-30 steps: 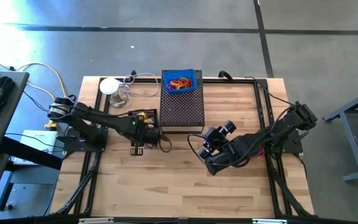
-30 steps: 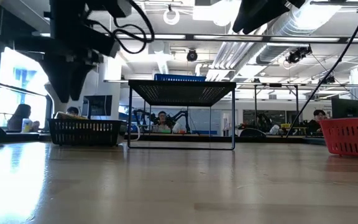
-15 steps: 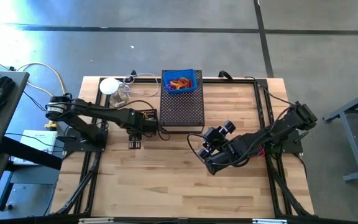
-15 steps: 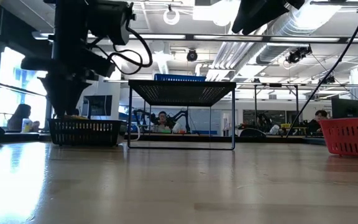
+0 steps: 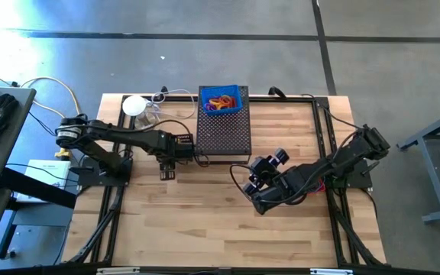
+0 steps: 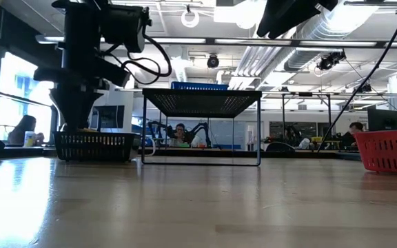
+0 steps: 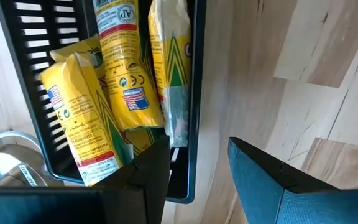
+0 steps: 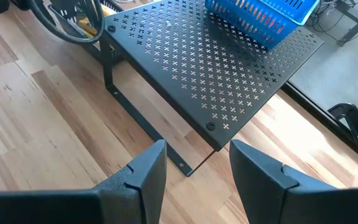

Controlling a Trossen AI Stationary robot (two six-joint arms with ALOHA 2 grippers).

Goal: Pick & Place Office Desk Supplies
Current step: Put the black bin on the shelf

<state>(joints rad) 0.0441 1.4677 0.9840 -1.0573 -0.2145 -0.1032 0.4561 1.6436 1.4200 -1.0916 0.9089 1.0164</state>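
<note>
Left claw nearer mesh basket

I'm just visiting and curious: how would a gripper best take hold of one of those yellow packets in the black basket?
Probably from above. The yellow packets lie flat and overlapping inside the black basket, whose walls block any sideways approach. Pinching the topmost packet across its narrow width, near the middle, seems safest. The left gripper, jaws apart, hangs over the basket's edge.
</note>
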